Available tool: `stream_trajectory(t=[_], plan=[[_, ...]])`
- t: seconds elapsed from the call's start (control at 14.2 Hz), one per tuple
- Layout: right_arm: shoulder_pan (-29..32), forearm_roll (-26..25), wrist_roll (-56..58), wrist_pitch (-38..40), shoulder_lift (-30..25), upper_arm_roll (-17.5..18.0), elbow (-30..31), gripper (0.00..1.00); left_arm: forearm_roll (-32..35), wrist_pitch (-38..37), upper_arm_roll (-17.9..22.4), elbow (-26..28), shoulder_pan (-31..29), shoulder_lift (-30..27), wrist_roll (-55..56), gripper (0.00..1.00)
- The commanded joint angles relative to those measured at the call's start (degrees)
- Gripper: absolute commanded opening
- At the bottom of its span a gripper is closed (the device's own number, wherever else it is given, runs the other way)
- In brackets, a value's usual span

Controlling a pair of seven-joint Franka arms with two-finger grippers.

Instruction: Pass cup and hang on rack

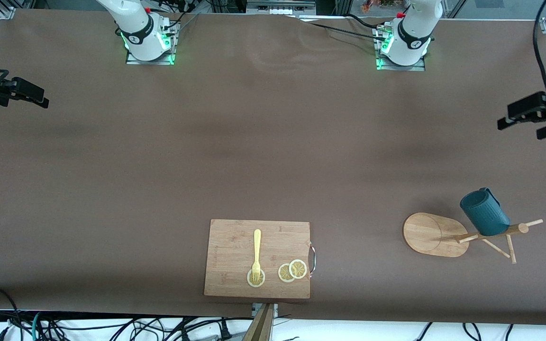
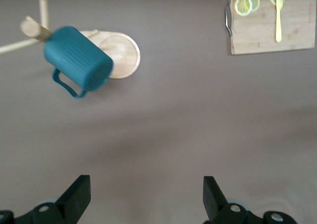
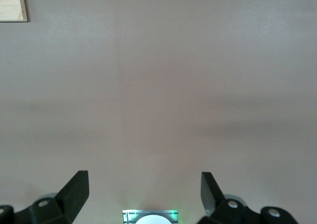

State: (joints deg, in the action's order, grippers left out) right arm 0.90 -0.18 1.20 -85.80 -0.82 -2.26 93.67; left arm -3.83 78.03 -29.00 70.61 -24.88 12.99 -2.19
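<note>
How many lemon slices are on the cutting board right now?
3: one lemon slice under the fork tines, two overlapping near the board's metal handle.

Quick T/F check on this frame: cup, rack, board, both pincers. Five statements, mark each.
1. The cup hangs on a peg of the rack. True.
2. The left pincer grips the cup. False: it is open, empty and up over bare table at the left arm's end.
3. A yellow fork lies on the cutting board. True.
4. The right pincer is shut. False: its fingers are spread, holding nothing.
5. One lemon slice lies on the board. False: three do, two overlapping slices and one under the fork's tines.
</note>
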Motion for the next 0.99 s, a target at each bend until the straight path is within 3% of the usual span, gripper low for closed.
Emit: stream_trajectory(t=[0.0,0.14,0.35,0.42,0.56,0.78,0.92], plan=[[0.50,0.71,0.91,0.54,-0.24,0.24,-0.33,1.00,4.86,1.69,2.10,7.08,6.91,-5.07,4.19,1.00],[0.50,0.71,0.91,0.45,-0.24,0.24,-0.42,1.00,5.23,1.60,6.39,7.96,12.72,-5.17,7.19,1.00],[0.50,0.71,0.91,0.45,-0.24,0.24,-0.33,1.00,5.23,2.13,18.42,10.94,24.67,-6.48,10.09,1.00],[0.50,0.80,0.91,0.54,-0.24,0.24,-0.33,1.00,5.23,3.52,20.02,11.83,26.18,-6.57,10.71,1.00],[0.50,0.71,0.91,0.45,-0.24,0.24,-0.33,1.00,5.14,5.98,20.30,14.46,26.28,-7.45,11.24,1.00],[0.50,0.71,0.91,0.45,-0.24,0.24,-0.42,1.00,5.14,14.06,21.26,25.16,26.19,-13.50,12.39,1.00],[0.50,0.71,0.91,0.45,-0.24,0.24,-0.42,1.00,4.71,14.79,21.18,26.78,25.85,-14.57,13.00,1.00]])
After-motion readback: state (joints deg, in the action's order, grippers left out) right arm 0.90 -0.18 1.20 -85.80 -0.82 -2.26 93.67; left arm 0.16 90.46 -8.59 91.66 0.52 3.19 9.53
